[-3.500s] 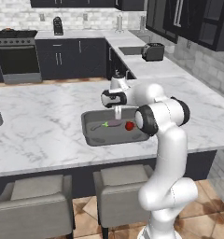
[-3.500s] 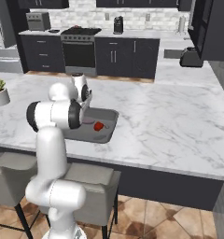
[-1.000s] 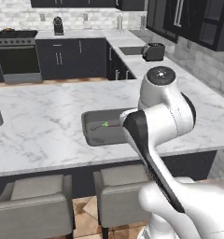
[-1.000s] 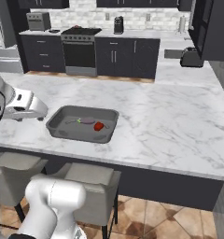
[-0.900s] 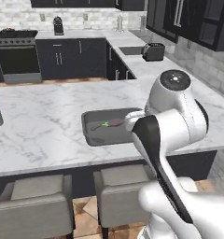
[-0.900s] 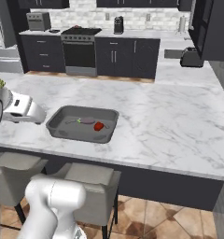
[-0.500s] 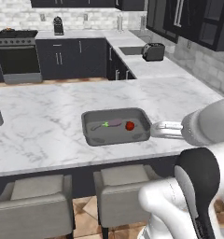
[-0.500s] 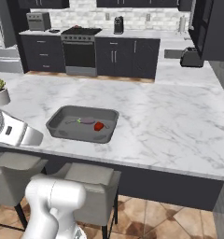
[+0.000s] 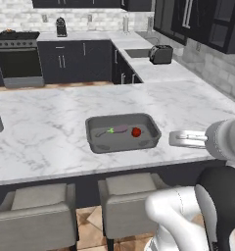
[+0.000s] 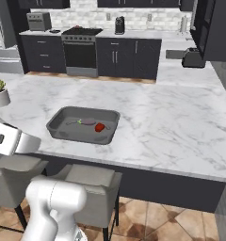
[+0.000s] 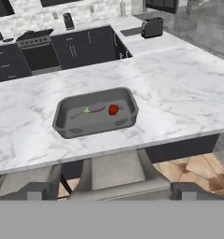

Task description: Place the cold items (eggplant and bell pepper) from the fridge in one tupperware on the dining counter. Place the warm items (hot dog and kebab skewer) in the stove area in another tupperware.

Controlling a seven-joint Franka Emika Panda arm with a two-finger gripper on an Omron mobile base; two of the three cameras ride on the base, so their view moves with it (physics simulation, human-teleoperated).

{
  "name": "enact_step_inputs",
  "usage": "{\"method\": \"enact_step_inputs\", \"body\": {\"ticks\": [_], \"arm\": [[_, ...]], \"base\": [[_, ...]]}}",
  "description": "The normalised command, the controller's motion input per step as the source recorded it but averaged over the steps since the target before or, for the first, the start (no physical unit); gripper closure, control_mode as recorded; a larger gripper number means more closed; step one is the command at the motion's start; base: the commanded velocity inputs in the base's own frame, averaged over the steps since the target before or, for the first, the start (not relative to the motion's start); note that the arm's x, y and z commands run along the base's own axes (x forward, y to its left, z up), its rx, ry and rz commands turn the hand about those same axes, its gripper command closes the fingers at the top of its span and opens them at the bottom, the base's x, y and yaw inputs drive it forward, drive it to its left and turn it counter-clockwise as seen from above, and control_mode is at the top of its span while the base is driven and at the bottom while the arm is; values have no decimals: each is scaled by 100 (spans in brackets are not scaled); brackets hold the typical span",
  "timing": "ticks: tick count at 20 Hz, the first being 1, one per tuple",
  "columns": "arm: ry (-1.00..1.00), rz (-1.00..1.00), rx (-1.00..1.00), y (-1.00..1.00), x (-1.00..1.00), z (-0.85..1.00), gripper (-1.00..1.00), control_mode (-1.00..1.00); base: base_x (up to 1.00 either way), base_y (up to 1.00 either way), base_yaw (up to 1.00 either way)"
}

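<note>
Eggplant (image 9: 118,129) and red bell pepper (image 9: 136,132) lie in the grey tupperware (image 9: 122,145) at frame centre on the dining counter (image 9: 46,117); the gripper (image 11: 107,191), low in the hand view, stands released. Risk: mixing warm items into this tub.

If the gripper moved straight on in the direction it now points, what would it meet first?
Probably the grey tupperware on the marble counter, holding the eggplant and bell pepper; the stool lies below that line. Depth is uncertain.

The arm has swung up and back from the tupperware (image 9: 122,132), clearing it; the claw (image 11: 111,190), jaws wide apart, now sits behind the counter (image 11: 188,88) edge above the stools (image 11: 116,175)
</note>
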Motion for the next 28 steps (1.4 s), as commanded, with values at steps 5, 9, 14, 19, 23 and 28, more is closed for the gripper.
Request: {"method": "enact_step_inputs", "body": {"ticks": [5, 9, 14, 19, 23, 28], "arm": [[0, 0, -3, 2, -3, -2, -100, 100], [0, 0, 0, 0, 0, 0, -100, 100], [0, 0, 0, 0, 0, 0, -100, 100], [0, 0, 0, 0, 0, 0, -100, 100], [0, 0, 0, 0, 0, 0, -100, 100], [0, 0, 0, 0, 0, 0, -100, 100]], "base": [[-21, 12, 1], [-38, 97, 6], [-6, 100, 1], [0, 100, 0], [-8, 100, 1], [-21, 100, 3]]}}
